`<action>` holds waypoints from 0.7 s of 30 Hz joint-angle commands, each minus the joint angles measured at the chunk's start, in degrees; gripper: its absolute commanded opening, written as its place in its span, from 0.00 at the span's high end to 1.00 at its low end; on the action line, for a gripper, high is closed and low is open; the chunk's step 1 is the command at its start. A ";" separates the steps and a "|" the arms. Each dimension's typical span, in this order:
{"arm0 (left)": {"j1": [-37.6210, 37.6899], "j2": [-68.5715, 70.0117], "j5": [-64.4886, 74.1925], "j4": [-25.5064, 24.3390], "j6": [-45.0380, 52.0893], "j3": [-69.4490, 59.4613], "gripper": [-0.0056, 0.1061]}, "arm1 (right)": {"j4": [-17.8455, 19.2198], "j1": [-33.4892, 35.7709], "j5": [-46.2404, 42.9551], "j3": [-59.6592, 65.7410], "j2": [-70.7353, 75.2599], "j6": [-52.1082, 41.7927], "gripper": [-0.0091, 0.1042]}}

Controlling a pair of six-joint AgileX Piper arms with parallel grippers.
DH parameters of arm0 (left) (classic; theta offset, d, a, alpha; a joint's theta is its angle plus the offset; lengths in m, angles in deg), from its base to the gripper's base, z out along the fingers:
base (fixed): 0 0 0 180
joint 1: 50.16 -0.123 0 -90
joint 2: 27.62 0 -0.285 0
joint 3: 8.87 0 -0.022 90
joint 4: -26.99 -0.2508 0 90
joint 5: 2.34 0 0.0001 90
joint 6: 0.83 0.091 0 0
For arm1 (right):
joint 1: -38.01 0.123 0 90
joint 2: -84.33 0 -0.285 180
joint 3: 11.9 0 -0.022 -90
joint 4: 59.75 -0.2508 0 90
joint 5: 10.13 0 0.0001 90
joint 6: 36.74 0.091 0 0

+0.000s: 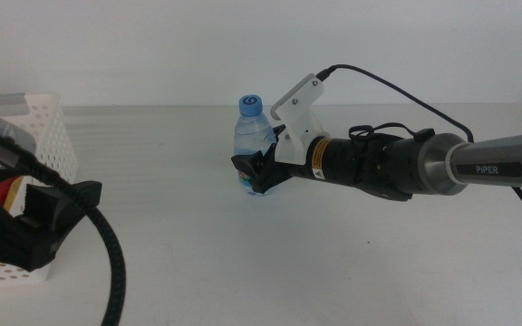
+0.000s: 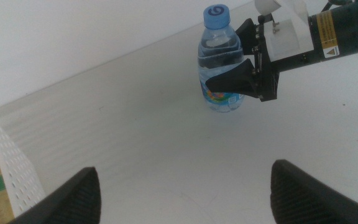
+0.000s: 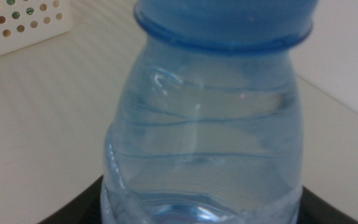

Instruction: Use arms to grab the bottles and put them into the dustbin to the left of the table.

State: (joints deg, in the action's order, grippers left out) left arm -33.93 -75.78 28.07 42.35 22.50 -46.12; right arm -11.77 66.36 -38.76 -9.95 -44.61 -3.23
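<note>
A: How much of the water bottle does the right wrist view give?
B: Cap rim, shoulder and much of the body. Its base runs off the edge, and the right gripper shows there as mere dark slivers.

A: And from the middle view?
B: That gripper covers the bottle's lower label.

A: The dustbin?
B: Cut by the picture's side, and the left arm hides its front wall. Something red and yellow inside is too covered to name.

A: The left gripper?
B: Only two jaw tips, set wide apart; the rest is cut off.
</note>
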 commanded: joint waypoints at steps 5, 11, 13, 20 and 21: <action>0.22 0.16 -3.85 1.03 -0.82 1.60 0.14 | -1.52 0.13 -5.87 -1.72 3.91 1.65 0.77; 0.22 0.16 -3.85 1.03 -0.82 1.60 0.14 | -1.52 0.13 -5.99 -1.72 2.30 3.32 0.72; 0.22 0.16 -3.85 1.03 -0.82 1.60 0.14 | -1.52 0.13 -5.92 -1.72 2.31 3.25 0.70; 0.22 0.16 -3.85 1.03 -0.82 1.60 0.14 | -1.15 0.13 -6.13 0.10 2.36 3.28 0.20; 0.22 0.16 -3.85 1.03 -0.82 1.60 0.14 | -1.15 0.13 -6.27 0.61 2.62 3.28 0.16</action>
State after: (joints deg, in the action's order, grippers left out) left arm -33.93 -75.78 28.07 42.35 22.44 -46.12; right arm -11.73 66.36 -40.64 -8.52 -46.16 0.32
